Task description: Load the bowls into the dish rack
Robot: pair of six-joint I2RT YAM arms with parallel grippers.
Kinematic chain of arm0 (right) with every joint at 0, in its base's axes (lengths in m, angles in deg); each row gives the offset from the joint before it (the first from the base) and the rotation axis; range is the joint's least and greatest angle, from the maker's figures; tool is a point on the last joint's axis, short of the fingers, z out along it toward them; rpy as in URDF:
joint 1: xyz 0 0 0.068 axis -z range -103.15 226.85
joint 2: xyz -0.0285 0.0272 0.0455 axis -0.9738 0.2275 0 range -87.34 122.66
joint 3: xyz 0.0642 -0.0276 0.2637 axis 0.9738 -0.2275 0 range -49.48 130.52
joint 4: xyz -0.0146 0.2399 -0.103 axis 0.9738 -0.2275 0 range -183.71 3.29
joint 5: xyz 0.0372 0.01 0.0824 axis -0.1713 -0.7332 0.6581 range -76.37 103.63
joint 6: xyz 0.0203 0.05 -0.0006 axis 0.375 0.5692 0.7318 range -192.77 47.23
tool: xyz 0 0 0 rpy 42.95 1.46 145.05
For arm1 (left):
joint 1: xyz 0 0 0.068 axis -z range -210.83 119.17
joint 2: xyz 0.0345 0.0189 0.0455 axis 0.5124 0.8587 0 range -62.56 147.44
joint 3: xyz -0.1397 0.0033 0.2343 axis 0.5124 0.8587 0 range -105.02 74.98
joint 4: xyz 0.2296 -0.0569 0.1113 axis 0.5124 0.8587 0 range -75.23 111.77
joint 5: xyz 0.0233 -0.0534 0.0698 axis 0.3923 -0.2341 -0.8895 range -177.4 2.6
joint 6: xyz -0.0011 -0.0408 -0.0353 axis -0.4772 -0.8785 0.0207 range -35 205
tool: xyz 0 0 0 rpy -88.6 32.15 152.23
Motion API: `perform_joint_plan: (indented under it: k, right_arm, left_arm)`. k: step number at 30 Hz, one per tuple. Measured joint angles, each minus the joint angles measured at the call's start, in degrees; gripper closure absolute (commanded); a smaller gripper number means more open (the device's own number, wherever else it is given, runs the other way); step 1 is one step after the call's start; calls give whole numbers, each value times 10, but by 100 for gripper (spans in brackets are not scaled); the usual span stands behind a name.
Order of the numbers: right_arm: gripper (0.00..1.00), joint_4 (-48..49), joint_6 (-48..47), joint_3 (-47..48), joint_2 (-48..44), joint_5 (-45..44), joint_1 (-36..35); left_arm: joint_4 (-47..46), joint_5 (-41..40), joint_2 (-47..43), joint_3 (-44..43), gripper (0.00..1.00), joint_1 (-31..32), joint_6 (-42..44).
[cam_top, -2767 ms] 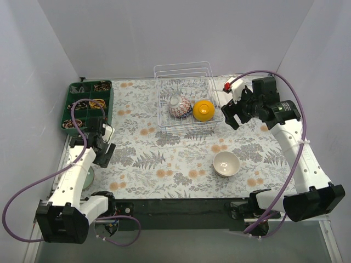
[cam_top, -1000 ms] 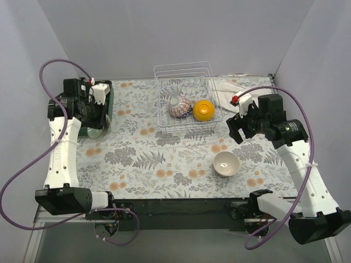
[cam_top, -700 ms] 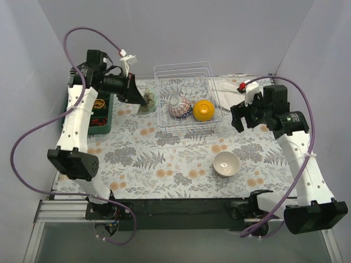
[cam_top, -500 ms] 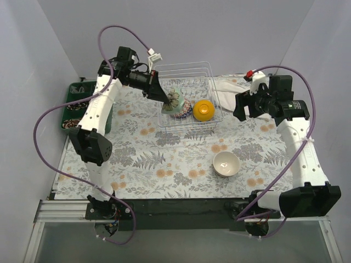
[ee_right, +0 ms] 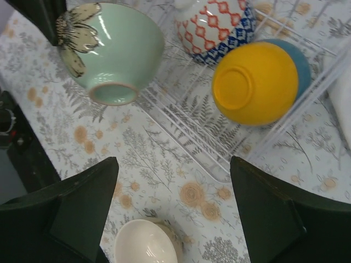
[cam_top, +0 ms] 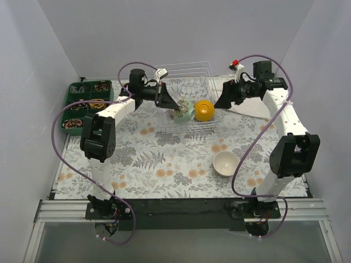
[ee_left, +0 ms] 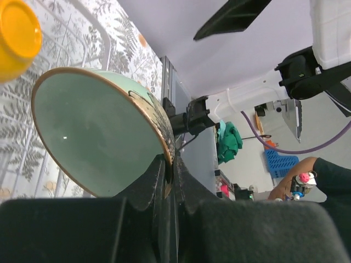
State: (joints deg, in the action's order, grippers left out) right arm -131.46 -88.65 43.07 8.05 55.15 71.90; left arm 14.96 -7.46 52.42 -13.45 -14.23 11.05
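Findings: in the overhead view the left gripper (ee_left: 167,164) is a dark shape against the dish rack (cam_top: 167,121), and its fingers cannot be separated there. Its own wrist view shows them pressed together on the rim of the pale green bowl (ee_left: 98,137), one finger inside and one outside. The bowl juts out ahead of those fingers, tipped on its side with its hollow facing back toward the wrist, and hangs over the near left part of the rack. Whether its base touches the wires cannot be determined. The red-patterned bowl (ee_right: 214,24) lies in the rack just beyond the held bowl; it is cut off by the top edge of the right wrist view and mostly hidden from overhead. The orange bowl (ee_right: 255,82) sits bottom up in the rack, off to the side of the left fingers. It covers all but a sliver of the teal bowl (ee_right: 296,60) behind it. The right gripper (ee_right: 174,170) hovers at the rack's right end with its fingers spread wide, holding nothing. The white bowl (cam_top: 226,163) stands upright on the table (cam_top: 164,159), outside the rack, below and near that gripper.
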Motion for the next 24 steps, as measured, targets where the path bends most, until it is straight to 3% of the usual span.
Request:
perform_joint_plan:
  k: [4, 10, 14, 24]
  right_arm:
    - [8, 18, 44, 21, 47, 102, 0]
    - [8, 177, 263, -38, 103, 240, 0]
    - [7, 229, 349, -46, 139, 262, -4]
    - [7, 300, 432, -19, 166, 278, -16]
  left_arm:
    - [-106, 5, 29, -22, 100, 9, -68]
    - [-154, 11, 97, -125, 100, 21, -97]
    - [-151, 5, 119, -160, 100, 20, -97]
    - [-128, -4, 142, -183, 100, 19, -90]
